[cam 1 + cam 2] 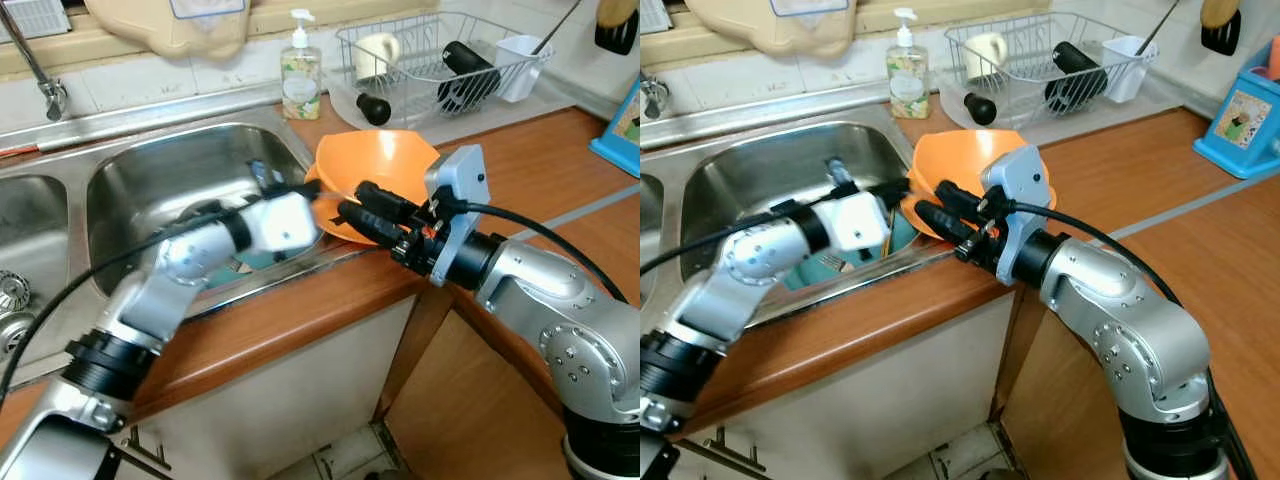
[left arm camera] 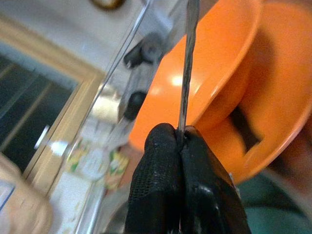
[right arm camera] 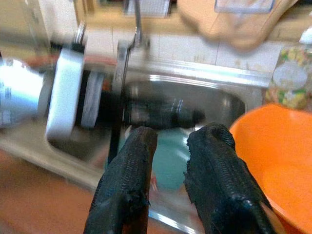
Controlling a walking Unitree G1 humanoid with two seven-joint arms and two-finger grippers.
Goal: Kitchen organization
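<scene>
- two orange bowls sit stacked, the upper one tilted, on the wooden surface (image 1: 560, 190) at the right edge of the steel sink (image 1: 150, 190), their rims leaning over the sink's lip.
- the left claw (image 2: 181, 146) is clenched on a thin, flat metal utensil (image 2: 187, 68), pinched edge-on between its fingertips; the blade runs up across the upper bowl's rim. what kind of utensil it is cannot be told.
- the left arm reaches over the sink basin, with its white wrist block just beside the bowls.
- the right claw (image 3: 170, 146) hovers at the sink's front right corner, just beside the bowls' near rims; its two black fingers stand a little apart with nothing between them.
- something teal (image 3: 170, 161) lies in the sink basin, below the two claws.
- a soap dispenser (image 1: 300, 70) stands at the back of the surface, behind the sink's right corner.
- a wire dish rack (image 1: 440, 60) at the back right holds a cream mug (image 1: 378, 50), a black cylindrical item and a white container.
- a blue box (image 1: 1245, 125) stands at the far right edge.
</scene>
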